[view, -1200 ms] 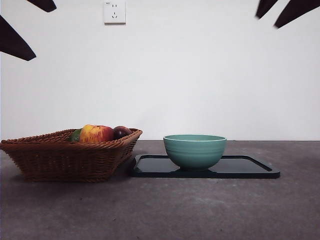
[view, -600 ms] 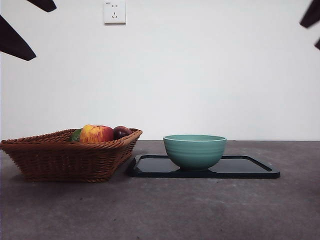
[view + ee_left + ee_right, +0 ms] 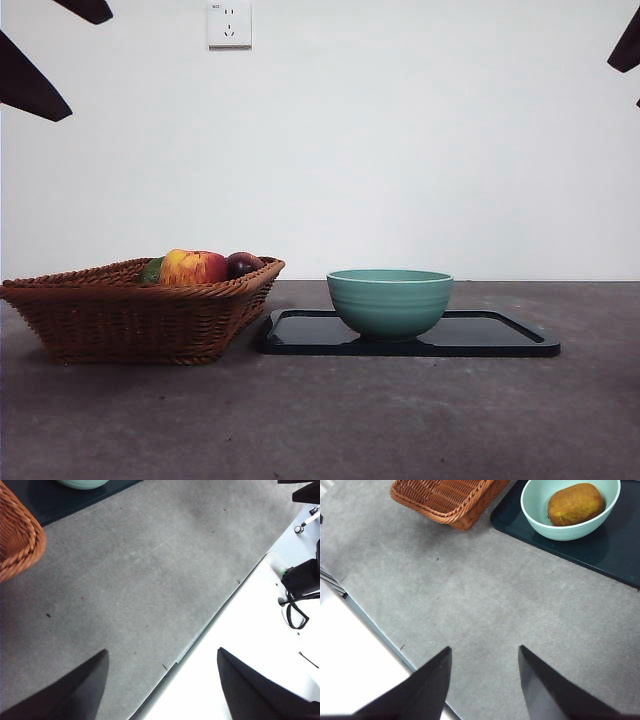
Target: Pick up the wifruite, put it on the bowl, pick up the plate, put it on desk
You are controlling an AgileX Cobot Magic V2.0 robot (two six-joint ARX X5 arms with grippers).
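Note:
The brown oval wifruite point(image 3: 575, 504) lies inside the mint-teal bowl point(image 3: 570, 527); in the front view the bowl point(image 3: 390, 302) hides it. The bowl stands on the dark flat plate point(image 3: 490, 335), which rests on the grey desk point(image 3: 320, 420). My right gripper point(image 3: 485, 680) is open and empty, high above the bare desk and well away from the bowl. My left gripper point(image 3: 162, 680) is open and empty over the desk's edge, away from the bowl point(image 3: 82, 484) and the plate point(image 3: 55, 502).
A wicker basket point(image 3: 130, 315) left of the plate holds a red-and-yellow apple point(image 3: 192, 268), a dark plum point(image 3: 243, 264) and something green. Black arm tips show at the top left point(image 3: 30, 85) and top right point(image 3: 625, 45) corners. A wall socket point(image 3: 229, 24) is behind.
The black arm tip at the top right has pulled back to the right, nearly out of the front view. Bowl, plate and basket have not moved.

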